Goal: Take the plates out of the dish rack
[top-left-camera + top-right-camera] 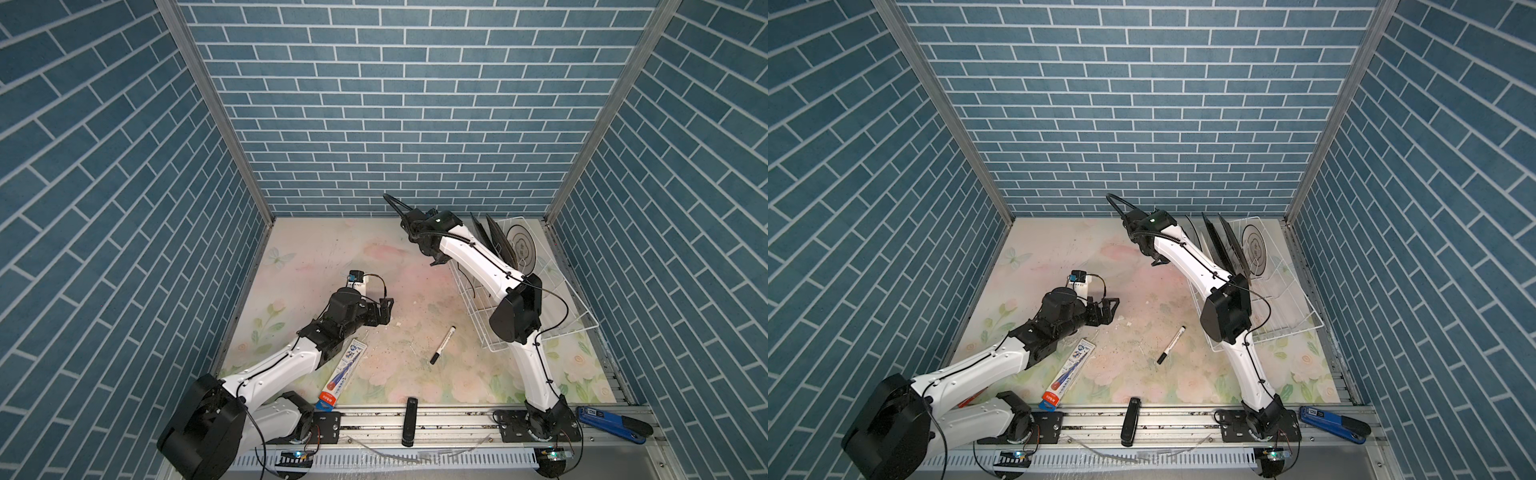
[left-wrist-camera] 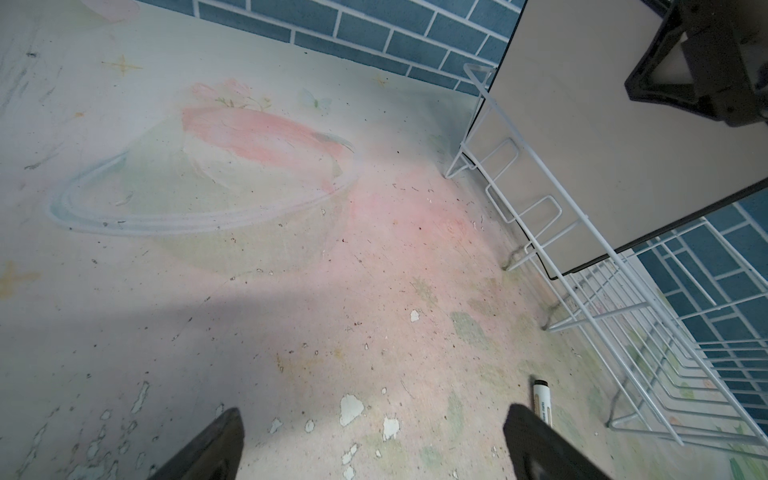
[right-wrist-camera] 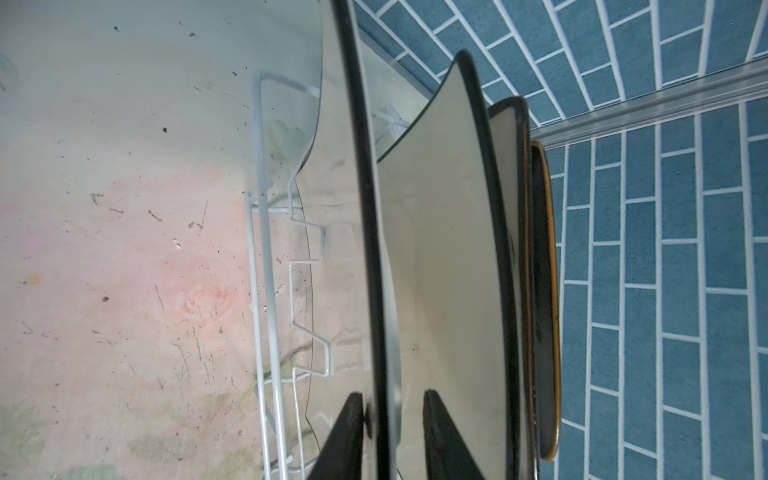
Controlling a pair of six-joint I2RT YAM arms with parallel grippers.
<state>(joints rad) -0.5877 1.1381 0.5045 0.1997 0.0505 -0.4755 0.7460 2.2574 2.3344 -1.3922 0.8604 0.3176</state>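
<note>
since no plate is seen lying flat on the desk (image 1: 365,257), unloading is judged as barely begun. the plates (image 1: 494,243) are all stood on edge at the far end of the dish rack (image 1: 584,322), which is set on the right side of the desk, close to the side wall. at least four are counted edge-on in the right wrist view: an outermost white black-rimmed plate (image 3: 359,216), a second black-rimmed one (image 3: 449,257) behind it, a third (image 3: 509,199), then a dark one with a gold-coloured edge (image 3: 545,291). a round ringed plate (image 1: 521,245) is seen at the back of the row in both top views. the near half of the rack is seen without plates. the right gripper (image 3: 390,395) is placed astride the rim of the outermost plate, one finger on each face. its jaws are narrowed, not pressed together: one finger (image 3: 343,440) is seen against the black rim, while a thin slit shows between the other finger and the plate, so a firm pinch is not confirmed. the left gripper (image 2: 374,444) is spread fully, nothing is held between its fingers, and it is kept above bare desk well apart from the rack. a marker (image 1: 444,345) lies on the desk between it and the rack. left to do, as judged: the clamp to be completed, the plate lifted clear of the prongs and set on the desk, then the same repeated for every other plate.
</note>
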